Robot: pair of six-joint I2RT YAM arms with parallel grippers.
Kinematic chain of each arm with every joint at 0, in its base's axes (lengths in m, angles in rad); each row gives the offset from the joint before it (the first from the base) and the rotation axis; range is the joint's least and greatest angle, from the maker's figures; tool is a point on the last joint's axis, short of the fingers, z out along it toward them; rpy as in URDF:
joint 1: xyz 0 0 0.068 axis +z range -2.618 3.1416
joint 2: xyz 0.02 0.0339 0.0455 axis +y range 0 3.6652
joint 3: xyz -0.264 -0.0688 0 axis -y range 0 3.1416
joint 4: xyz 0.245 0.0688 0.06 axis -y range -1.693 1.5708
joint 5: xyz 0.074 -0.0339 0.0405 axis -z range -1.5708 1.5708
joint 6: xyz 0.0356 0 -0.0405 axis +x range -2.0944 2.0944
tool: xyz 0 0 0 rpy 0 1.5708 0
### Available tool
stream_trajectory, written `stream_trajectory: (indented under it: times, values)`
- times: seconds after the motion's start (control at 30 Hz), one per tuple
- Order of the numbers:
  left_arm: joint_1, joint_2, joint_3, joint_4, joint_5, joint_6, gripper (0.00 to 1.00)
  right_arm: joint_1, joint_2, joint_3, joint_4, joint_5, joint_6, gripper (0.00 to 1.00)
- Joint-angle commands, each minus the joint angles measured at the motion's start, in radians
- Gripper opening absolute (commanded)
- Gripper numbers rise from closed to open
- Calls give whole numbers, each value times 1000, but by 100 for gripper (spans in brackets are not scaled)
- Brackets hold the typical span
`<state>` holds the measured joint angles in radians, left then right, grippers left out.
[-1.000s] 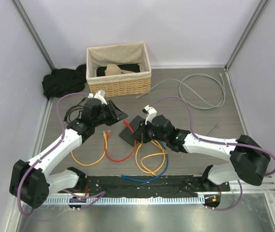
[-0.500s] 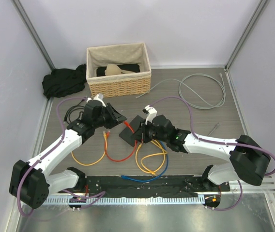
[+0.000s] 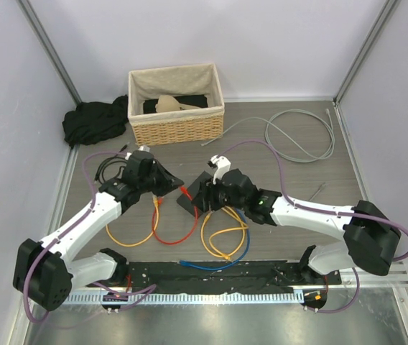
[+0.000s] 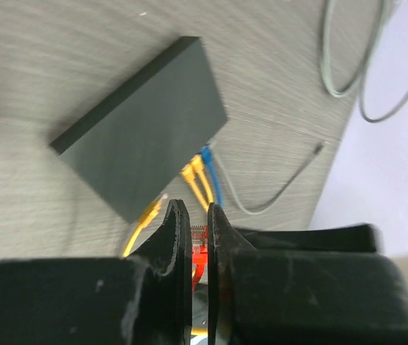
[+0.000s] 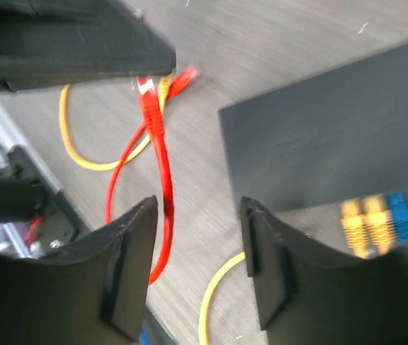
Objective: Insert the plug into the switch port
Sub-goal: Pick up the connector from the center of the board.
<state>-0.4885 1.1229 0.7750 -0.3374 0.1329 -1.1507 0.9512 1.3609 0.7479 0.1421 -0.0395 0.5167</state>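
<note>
The left gripper (image 4: pixel 195 208), fingers pressed together on the red plug (image 5: pixel 145 88), hangs just beside the switch (image 5: pixel 326 136), which lies flat on the table (image 3: pixel 348 172), while the right gripper (image 5: pixel 198 208) hovers spread and empty over the switch's socket edge. Yellow plugs (image 5: pixel 365 215) and a blue plug (image 5: pixel 398 212) already sit in that row; the red one looks not yet lined up with a free port, so the insertion is still to do.

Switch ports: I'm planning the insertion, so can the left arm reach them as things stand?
Probably not directly. The switch turns its socket edge away from the left fingers, shut on the red plug, and the right fingers hang open beside that edge; yellow and blue plugs already fill some sockets.
</note>
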Motion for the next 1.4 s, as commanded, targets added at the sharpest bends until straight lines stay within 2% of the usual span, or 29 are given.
stream_trajectory:
  times: [0.0, 0.17, 0.3, 0.53, 0.93, 1.03, 1.07, 1.13, 1.27, 1.37]
  values:
    - [-19, -23, 70, -120, -72, -43, 0, 64, -55, 114, -67, 252, -187, 65]
    - [-27, 2, 102, -152, -78, -44, 0, 221, -42, 133, -6, 545, -371, 67]
    - [-28, 9, 110, -157, -84, -50, 0, 310, 16, 148, 77, 670, -541, 67]
    - [-32, 18, 118, -158, -79, -55, 0, 388, 144, 179, 171, 767, -694, 61]
    - [-33, 17, 122, -169, -72, -57, 0, 414, 268, 218, 260, 816, -785, 45]
    - [-33, 17, 124, -172, -72, -57, 0, 417, 291, 225, 272, 820, -796, 38]
    - [-33, 17, 124, -176, -70, -57, 0, 417, 294, 225, 274, 820, -797, 32]
    - [-33, 15, 124, -176, -67, -57, 0, 417, 311, 234, 274, 825, -800, 27]
    - [-33, 18, 124, -176, -62, -46, 1, 417, 316, 238, 260, 828, -782, 1]
    - [-33, 15, 142, -195, -73, 14, 20, 416, 303, 245, 220, 831, -739, 1]
